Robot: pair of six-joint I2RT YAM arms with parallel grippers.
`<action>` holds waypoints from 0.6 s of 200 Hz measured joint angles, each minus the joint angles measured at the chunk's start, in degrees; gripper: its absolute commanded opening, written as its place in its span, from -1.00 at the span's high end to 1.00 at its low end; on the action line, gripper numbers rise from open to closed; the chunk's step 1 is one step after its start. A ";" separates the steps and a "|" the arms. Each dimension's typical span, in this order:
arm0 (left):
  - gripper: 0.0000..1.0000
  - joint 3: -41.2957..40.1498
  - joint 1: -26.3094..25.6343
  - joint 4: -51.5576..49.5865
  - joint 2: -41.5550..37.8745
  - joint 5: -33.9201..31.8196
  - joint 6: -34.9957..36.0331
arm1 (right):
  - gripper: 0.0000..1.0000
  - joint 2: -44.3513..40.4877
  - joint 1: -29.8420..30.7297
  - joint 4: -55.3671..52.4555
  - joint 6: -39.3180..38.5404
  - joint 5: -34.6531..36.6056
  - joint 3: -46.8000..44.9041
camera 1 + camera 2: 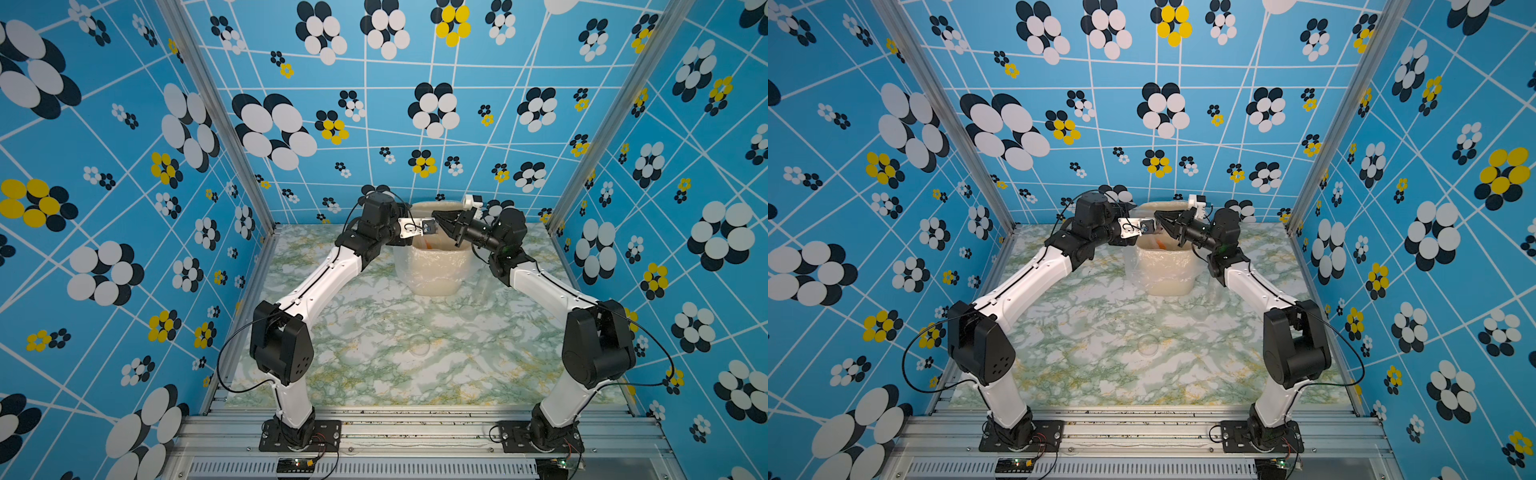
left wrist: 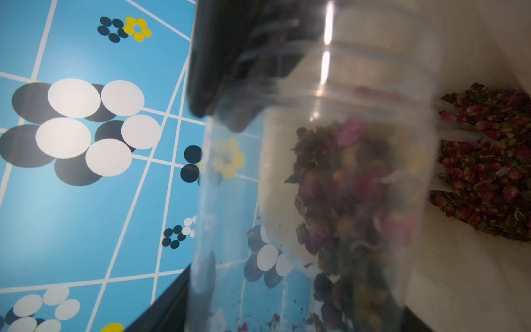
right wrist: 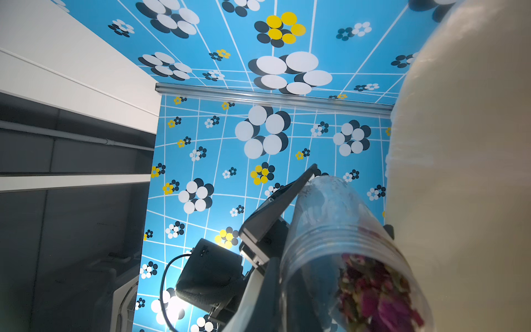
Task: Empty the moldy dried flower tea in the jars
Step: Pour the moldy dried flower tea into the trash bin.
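The jar (image 2: 316, 178) tips mouth-first over the bin (image 2: 474, 287) inside the left gripper (image 2: 212, 195), clamped or slack I cannot tell; right gripper (image 1: 438, 218) pressed together.

No writing or numbers can be read (in any view).

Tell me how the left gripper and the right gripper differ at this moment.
1. The left gripper holds the clear jar, tipped toward the bin; the right gripper seems to pinch the jar's wall.
2. The left gripper's jaws stand apart around the jar; the right gripper's jaws are shut to a point.
Shared: both hang over the mouth of the bin, facing each other.
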 measured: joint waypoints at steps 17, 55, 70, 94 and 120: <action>-0.72 -0.85 0.59 0.83 -0.57 0.81 -2.19 | 1.00 0.37 -0.17 1.60 0.24 -0.11 -0.39; -0.95 -2.43 1.20 2.60 -1.73 1.92 -5.42 | 1.00 0.76 -0.90 3.89 1.51 -0.20 -0.48; -0.99 -3.63 1.31 3.67 -2.49 2.45 -6.99 | 1.00 0.76 -1.05 4.85 1.90 -0.22 -0.48; -0.99 -6.80 1.81 5.70 -4.94 3.58 -10.54 | 1.00 0.76 -1.07 5.84 2.38 -0.31 -0.48; -0.99 -11.28 3.15 9.40 -8.94 5.40 -18.25 | 1.00 0.76 -1.14 6.14 2.80 -0.28 -0.48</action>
